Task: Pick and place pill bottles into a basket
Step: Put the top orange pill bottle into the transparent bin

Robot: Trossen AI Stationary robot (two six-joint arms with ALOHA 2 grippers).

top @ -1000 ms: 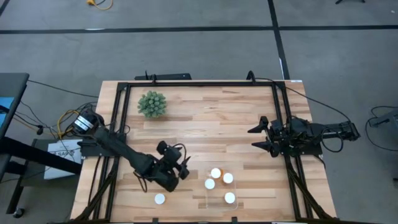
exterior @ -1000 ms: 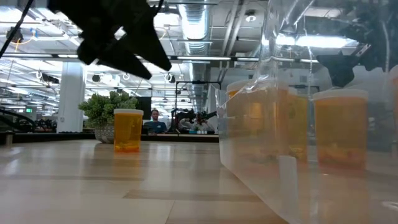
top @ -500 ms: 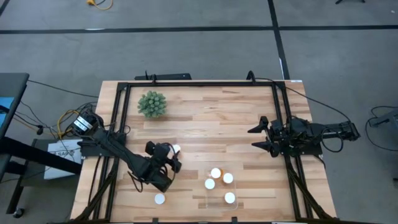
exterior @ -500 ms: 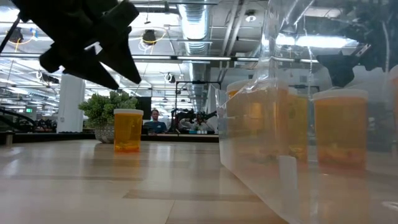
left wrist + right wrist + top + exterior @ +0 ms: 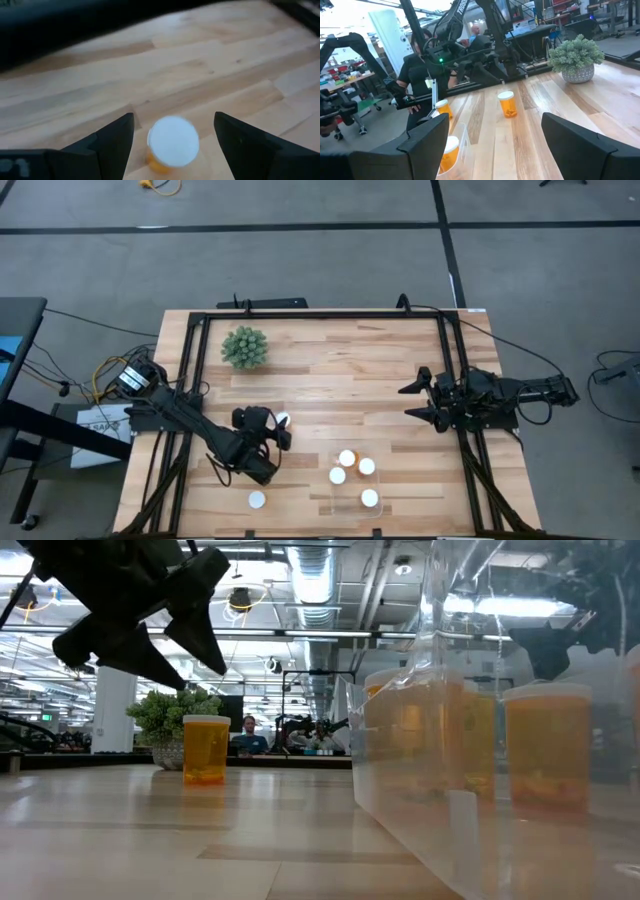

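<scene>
One orange pill bottle with a white cap stands upright on the wood table; it also shows in the low view and the left wrist view. My left gripper hangs open just above it, a finger on either side of the cap, touching nothing. A second bottle stands near the front edge. The clear basket holds several bottles, among them one at its far left. My right gripper waits open at the table's right.
A spiky green plant stands at the far left. A black metal frame runs around the table. The clear basket wall fills the right of the low view. People and equipment show in the room beyond.
My left gripper has gone from beside the basket toward the table's left and far side, and now hangs over the standing bottle, which it no longer hides in the high view. In the low view it has moved left and tipped. No bottle has moved.
</scene>
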